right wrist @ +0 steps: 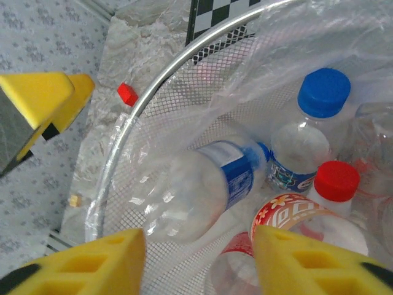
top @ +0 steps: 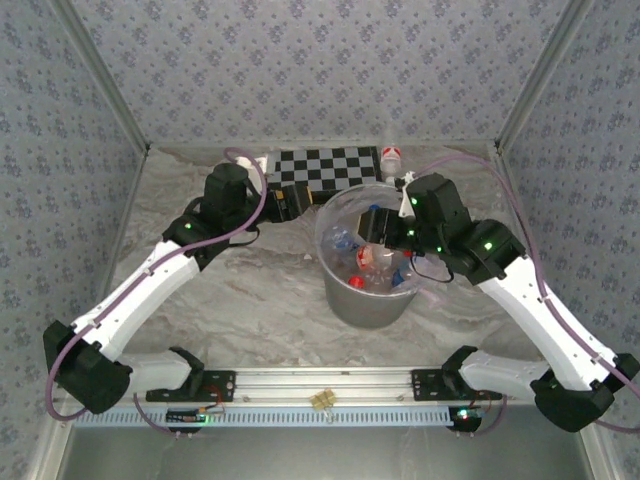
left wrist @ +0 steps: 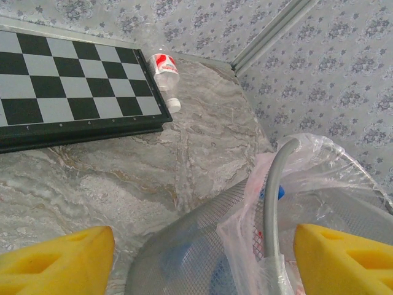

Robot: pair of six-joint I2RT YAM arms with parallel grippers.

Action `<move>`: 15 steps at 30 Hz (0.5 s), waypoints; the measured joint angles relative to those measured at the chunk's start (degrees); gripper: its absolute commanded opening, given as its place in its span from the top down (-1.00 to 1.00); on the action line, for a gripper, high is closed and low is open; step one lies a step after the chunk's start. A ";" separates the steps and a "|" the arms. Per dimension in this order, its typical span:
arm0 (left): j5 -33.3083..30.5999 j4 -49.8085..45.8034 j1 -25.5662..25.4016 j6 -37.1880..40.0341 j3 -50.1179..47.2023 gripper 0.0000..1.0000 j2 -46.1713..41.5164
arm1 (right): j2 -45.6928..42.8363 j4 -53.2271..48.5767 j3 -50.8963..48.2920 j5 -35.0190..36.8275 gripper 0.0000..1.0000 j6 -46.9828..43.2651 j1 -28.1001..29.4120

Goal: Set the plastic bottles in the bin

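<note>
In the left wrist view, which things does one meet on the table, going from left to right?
From left to right: checkerboard → bottle lying at its right edge → bin.

I see a black-and-white checkerboard (top: 325, 165) lying flat at the far side of the marbled grey table (top: 270, 300), close to the back wall. Flowered wallpaper (top: 300, 60) covers the walls. My right wrist view shows a small red block (right wrist: 127, 94) on the tabletop.
</note>
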 measured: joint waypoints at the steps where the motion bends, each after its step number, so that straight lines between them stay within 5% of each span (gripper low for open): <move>1: -0.02 0.11 -0.13 0.02 0.00 -0.52 0.04 | 0.11 -0.17 0.00 -0.20 0.25 -0.37 0.00; 3: -0.02 0.26 -0.37 0.02 0.00 -0.51 0.31 | 0.68 -0.24 -0.37 -0.85 0.38 -0.87 0.11; 15: -0.02 0.46 -1.25 0.02 0.00 -0.51 1.42 | 5.64 6.01 -8.00 -2.51 0.42 -1.05 2.89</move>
